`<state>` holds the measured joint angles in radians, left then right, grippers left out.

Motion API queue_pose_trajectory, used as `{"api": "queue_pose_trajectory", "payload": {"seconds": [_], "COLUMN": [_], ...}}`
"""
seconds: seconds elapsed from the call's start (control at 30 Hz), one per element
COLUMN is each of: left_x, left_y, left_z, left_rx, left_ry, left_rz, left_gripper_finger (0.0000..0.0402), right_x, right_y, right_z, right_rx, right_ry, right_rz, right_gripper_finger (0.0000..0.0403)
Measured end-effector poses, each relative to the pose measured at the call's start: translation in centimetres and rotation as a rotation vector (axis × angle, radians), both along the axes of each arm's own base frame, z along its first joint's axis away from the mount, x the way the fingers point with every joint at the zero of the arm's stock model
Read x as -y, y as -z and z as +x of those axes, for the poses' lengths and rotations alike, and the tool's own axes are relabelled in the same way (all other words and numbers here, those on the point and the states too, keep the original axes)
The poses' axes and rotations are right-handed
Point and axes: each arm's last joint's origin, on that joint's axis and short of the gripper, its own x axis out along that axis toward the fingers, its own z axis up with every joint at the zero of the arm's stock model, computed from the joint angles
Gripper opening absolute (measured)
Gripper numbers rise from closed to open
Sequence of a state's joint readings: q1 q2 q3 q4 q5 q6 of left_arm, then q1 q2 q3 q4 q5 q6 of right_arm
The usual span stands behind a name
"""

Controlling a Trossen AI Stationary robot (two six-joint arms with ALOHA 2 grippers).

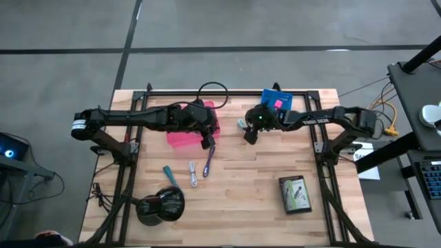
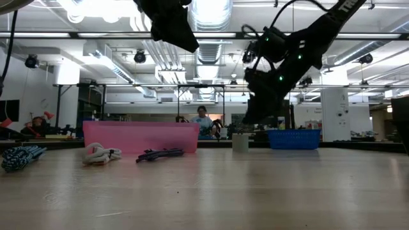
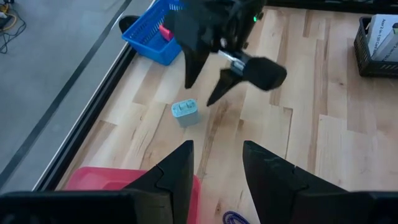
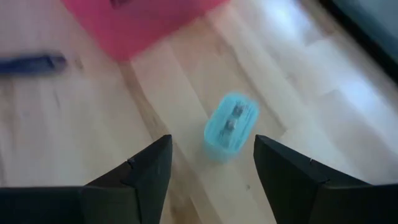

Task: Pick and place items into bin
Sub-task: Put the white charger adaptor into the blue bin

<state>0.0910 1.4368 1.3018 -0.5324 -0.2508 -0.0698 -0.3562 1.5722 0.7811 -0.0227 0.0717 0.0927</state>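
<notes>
Wood tabletop (image 1: 241, 176) w/ black frame rails along its edges. Big black round object (image 1: 160, 204) sits near tabletop's front-left corner. Black wire tray (image 1: 295, 194) w/ a packet inside, toward front-right of tabletop. Grey floor around tabletop, dark seam lines across it. Monitor stand + cables off tabletop's right side. Person (image 2: 203, 121) far behind tabletop in the room; ceiling ducts + lights overhead.

Wooden table (image 1: 241, 179), pink bin (image 1: 189, 134), blue basket (image 1: 277, 100), pale teal cube (image 1: 242, 124), cords (image 1: 200, 167), green packet (image 1: 295, 194)
</notes>
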Motion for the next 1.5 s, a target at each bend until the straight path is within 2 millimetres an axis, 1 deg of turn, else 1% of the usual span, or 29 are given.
{"api": "queue_pose_trajectory", "payload": {"seconds": [0.07, 0.27, 0.43, 0.6, 0.83, 0.97, 1.1, 1.5], "left_x": [0.0, 0.0, 0.0, 0.0, 0.0, 0.0, 0.0, 0.0], "left_y": [0.0, 0.0, 0.0, 0.0, 0.0, 0.0, 0.0, 0.0], "left_z": [0.0, 0.0, 0.0, 0.0, 0.0, 0.0, 0.0, 0.0], "left_rx": [0.000, -0.001, 0.001, 0.000, 0.000, -0.001, -0.001, -0.002], "left_ry": [0.000, 0.000, 0.001, 0.000, 0.001, 0.001, 0.002, 0.002], "left_rz": [0.000, 0.000, 0.000, 0.000, 0.000, 0.001, 0.002, 0.002], "left_gripper_finger": [0.0123, 0.0123, 0.0123, 0.0123, 0.0123, 0.0123, 0.0123, 0.0123], "right_x": [0.1, 0.4, 0.6, 1.1, 2.3, 2.7, 2.6, 2.7], "right_y": [0.8, 2.0, 2.7, 3.3, 4.5, 5.2, 5.2, 5.2], "right_z": [0.2, 0.9, 1.5, 1.8, 1.4, 1.4, 1.5, 1.6], "right_rx": [-0.030, -0.050, -0.022, -0.022, -0.065, -0.068, -0.059, -0.047], "right_ry": [-0.002, 0.013, 0.019, 0.028, 0.077, 0.077, 0.066, 0.067], "right_rz": [0.006, 0.013, 0.001, -0.032, -0.044, -0.025, -0.015, -0.020], "right_gripper_finger": [0.0227, 0.0278, 0.0311, 0.0324, 0.0324, 0.0314, 0.0289, 0.0177]}}
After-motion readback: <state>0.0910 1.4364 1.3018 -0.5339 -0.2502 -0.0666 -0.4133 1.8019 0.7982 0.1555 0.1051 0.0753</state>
